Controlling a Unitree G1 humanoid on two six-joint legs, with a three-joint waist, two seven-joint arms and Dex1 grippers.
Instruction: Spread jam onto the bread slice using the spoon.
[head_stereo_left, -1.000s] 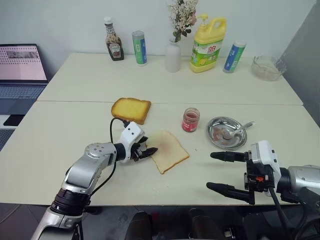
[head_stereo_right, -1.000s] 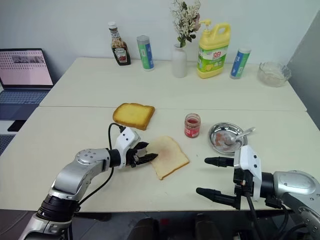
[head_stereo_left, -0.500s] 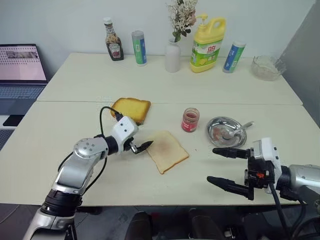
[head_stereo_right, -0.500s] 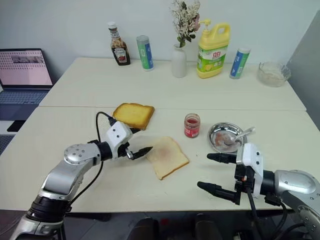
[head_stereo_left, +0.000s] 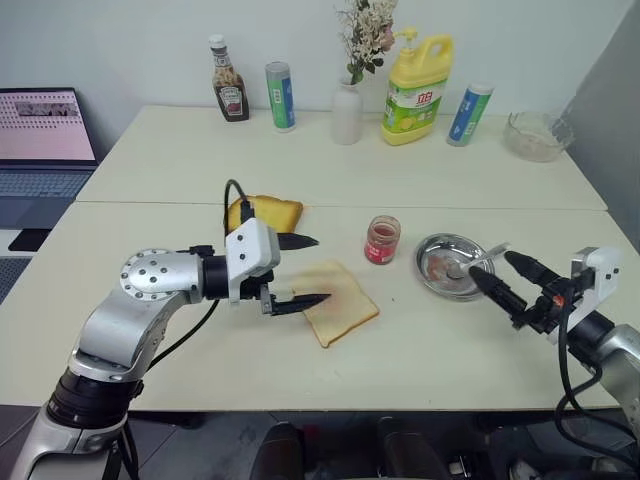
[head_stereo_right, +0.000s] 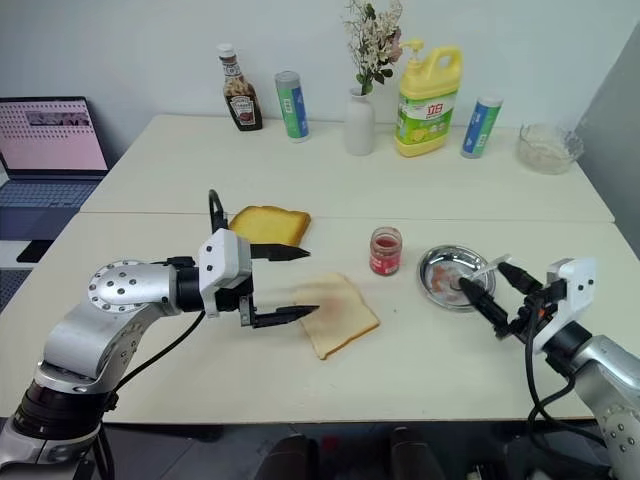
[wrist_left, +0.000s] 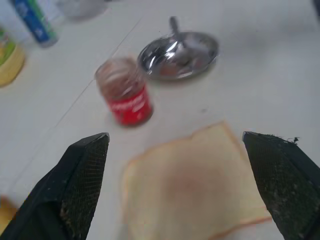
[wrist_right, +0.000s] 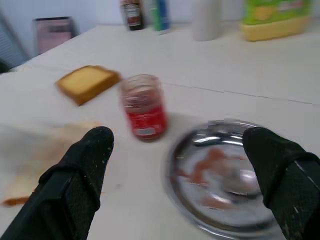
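The bread slice (head_stereo_left: 338, 302) lies flat at the table's middle, pale, with a faint pinkish smear in its centre. Just above its left edge hovers my left gripper (head_stereo_left: 318, 270), open and empty, fingers pointing right. The jam (head_stereo_left: 381, 239) stands upright in its small glass jar, right of the slice. The spoon (head_stereo_right: 485, 269) rests in a round steel dish (head_stereo_left: 432, 250), its handle leaning over the right rim. My right gripper (head_stereo_left: 489, 264) is open and empty at the dish's right side, pointing toward it. The left wrist view looks between open fingers at bread slice (wrist_left: 192, 187), jam (wrist_left: 125, 97) and dish.
A thicker golden slice (head_stereo_left: 265, 212) lies behind my left gripper. Along the far edge stand a ketchup bottle (head_stereo_left: 228, 92), two cans, a white vase (head_stereo_left: 346, 112), a yellow detergent bottle (head_stereo_left: 415, 90) and a glass bowl (head_stereo_left: 535, 135). A laptop (head_stereo_left: 40, 140) sits at the left.
My left gripper has opened wide and risen. My right gripper has swung right and turned to face the dish.
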